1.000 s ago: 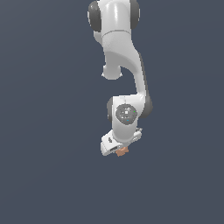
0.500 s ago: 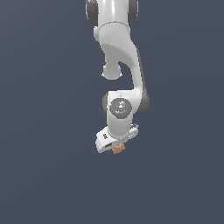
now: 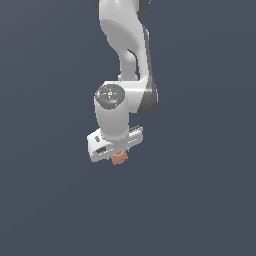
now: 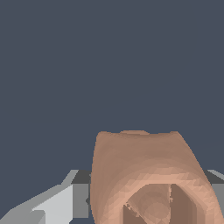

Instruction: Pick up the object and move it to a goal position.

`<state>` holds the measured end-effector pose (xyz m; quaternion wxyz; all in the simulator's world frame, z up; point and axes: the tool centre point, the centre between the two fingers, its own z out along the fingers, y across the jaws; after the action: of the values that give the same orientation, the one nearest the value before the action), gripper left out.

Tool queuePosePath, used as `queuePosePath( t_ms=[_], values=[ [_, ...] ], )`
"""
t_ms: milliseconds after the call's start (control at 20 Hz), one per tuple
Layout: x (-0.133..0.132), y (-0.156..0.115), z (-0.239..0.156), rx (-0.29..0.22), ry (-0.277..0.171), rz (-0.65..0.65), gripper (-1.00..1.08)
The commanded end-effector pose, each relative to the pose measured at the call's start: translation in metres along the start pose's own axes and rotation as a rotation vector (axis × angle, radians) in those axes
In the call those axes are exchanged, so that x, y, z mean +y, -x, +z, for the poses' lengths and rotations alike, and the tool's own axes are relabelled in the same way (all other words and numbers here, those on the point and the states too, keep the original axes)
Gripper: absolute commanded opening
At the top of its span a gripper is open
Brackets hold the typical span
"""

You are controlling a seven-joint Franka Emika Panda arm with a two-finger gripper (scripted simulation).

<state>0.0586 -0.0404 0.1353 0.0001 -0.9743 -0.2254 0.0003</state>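
Right, gripper [image 3: 119, 154] sits center-frame in ext. view, clamped on the orange-brown object [image 3: 119, 158]. Object pokes out just below the fingers [image 4: 65, 203], w/ round recess showing.

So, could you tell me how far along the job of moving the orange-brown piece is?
The pick-up looks done: the orange-brown piece sits between the fingers of the hand and fills the wrist view close up. The carry is in hand. Still left is reaching the goal position, which neither view marks, so I cannot tell how much remains.
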Motion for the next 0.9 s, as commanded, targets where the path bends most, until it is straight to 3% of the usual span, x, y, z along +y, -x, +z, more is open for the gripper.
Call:
queuePosePath(
  t_ms=[0, 850],
  values=[
    [0.016, 0.015, -0.024, 0.001, 0.0, 0.0, -1.0],
    [0.121, 0.104, -0.176, 0.001, -0.001, 0.0, -1.0]
  ],
)
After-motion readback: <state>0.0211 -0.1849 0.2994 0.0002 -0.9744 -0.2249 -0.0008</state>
